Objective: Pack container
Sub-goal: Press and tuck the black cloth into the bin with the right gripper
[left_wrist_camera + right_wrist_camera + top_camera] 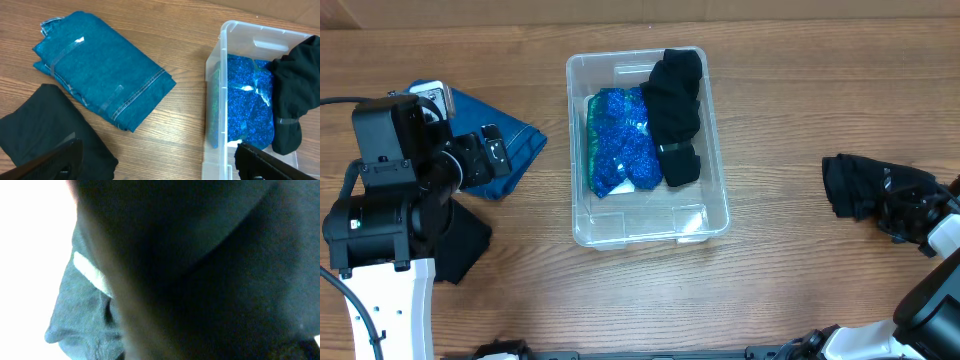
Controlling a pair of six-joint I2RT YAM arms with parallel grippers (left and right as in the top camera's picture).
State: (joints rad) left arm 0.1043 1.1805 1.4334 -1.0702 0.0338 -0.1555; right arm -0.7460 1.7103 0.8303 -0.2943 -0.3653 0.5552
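The clear container (582, 150) stands at the table's centre and holds a sparkly blue garment (620, 140) and a black garment (676, 110). It also shows in the left wrist view (214, 85). My left gripper (160, 165) is open and empty, above bare table between a folded blue jeans bundle (100, 75) and the container. My right gripper (898, 210) is buried in a bunched black garment (855, 185) at the right, and appears shut on it. Dark cloth (210, 255) fills the right wrist view and hides the fingers.
A flat black cloth (460, 245) lies by the left arm's base, also seen in the left wrist view (45, 130). The jeans (515, 140) lie left of the container. Wood table (770, 290) surrounds everything.
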